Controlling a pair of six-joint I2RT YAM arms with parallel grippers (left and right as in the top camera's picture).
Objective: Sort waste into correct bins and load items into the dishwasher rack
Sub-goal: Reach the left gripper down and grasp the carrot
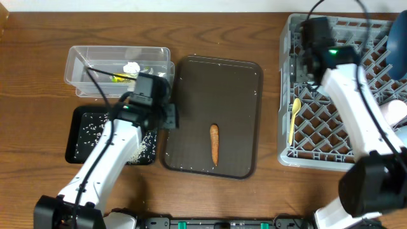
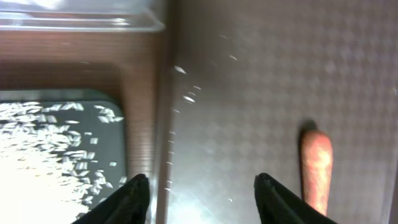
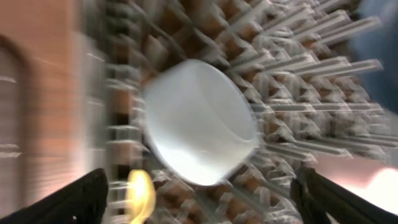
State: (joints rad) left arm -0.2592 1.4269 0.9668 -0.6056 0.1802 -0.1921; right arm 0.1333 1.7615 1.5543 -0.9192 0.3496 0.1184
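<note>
The orange-brown carrot stick (image 1: 214,144) lies on the brown serving tray (image 1: 241,89). It also shows in the left wrist view (image 2: 315,168). My left gripper (image 1: 169,118) (image 2: 202,198) is open and empty over that tray's left edge. The carrot lies just right of its right finger. The black tray (image 1: 82,124) (image 2: 112,134) holds rice. The clear tub (image 1: 89,63) holds tissue and a yellow-green wrapper. My right gripper (image 3: 205,200) is open and empty over the grey rack (image 1: 318,133). A small pale cup (image 3: 199,121) lies there on its side. The yellow spoon (image 1: 294,119) (image 3: 140,194) is in the rack.
A few rice grains are scattered on the brown tray (image 2: 186,96). The dark-blue plate (image 1: 397,41) (image 3: 379,25) stands in the rack's far right part. A pale pink thing (image 1: 397,111) lies below it. Bare wooden table surrounds everything.
</note>
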